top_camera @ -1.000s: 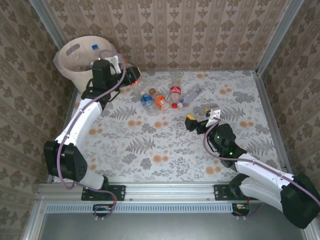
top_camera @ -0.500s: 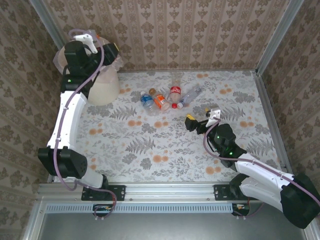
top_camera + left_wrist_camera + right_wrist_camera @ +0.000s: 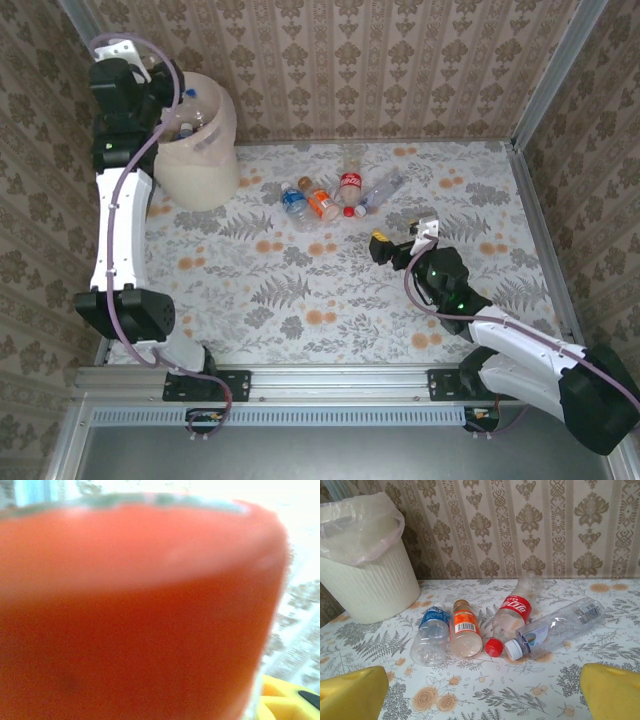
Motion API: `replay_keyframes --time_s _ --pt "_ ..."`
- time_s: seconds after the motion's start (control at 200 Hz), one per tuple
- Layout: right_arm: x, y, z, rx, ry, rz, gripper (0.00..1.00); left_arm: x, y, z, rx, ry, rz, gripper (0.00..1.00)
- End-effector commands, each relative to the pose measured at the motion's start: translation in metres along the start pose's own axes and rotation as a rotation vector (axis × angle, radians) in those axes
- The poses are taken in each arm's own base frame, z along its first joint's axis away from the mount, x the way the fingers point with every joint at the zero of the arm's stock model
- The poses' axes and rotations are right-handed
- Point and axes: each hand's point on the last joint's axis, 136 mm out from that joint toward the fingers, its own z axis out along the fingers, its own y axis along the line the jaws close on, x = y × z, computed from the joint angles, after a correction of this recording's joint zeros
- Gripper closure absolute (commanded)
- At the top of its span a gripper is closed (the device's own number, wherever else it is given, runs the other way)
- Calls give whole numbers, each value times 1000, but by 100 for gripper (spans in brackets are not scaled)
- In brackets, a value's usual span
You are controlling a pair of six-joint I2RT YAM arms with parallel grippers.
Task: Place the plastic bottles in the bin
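While the left gripper [image 3: 163,88] is hanging at the left rim of the bin [image 3: 205,165], it is clenching what looks like a red-labelled bottle [image 3: 135,620], which is pressing right up against the wrist lens. The drop is depending on that bottle sitting over the bin's mouth, and from above I can't tell that for sure. Right of the bin, four plastic bottles [image 3: 464,632] are lying on the table [image 3: 300,290], mostly pointing lengthwise away from the right gripper [image 3: 482,692], which is sitting spread wide and nearer to them.
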Motion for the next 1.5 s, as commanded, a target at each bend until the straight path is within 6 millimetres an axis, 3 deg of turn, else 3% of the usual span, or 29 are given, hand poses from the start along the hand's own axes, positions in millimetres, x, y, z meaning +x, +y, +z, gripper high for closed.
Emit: replay_keyframes --time_s 0.0,0.14,0.36,0.675,0.8,0.93,1.1,1.22,1.495 --pt "0 -7 2 34 4 23 0 -16 37 13 -137 -51 41 55" --pt "0 -5 4 30 7 28 0 -10 55 34 -150 -7 46 55" --pt "-5 2 6 -5 4 41 0 16 72 66 -132 91 35 55" --pt "-3 -1 3 5 13 51 0 88 79 86 -76 289 -71 54" --pt "-4 -2 1 11 7 55 0 108 76 90 -50 350 -107 46" --pt "-4 -2 1 13 7 59 0 111 60 93 34 372 -152 29" --pt "-2 -4 0 18 9 71 0 97 46 88 71 359 -166 8" --pt "-1 -5 0 25 11 72 0 90 40 81 90 355 -161 4" --pt "1 -6 0 31 18 74 0 94 28 72 132 373 -165 0"
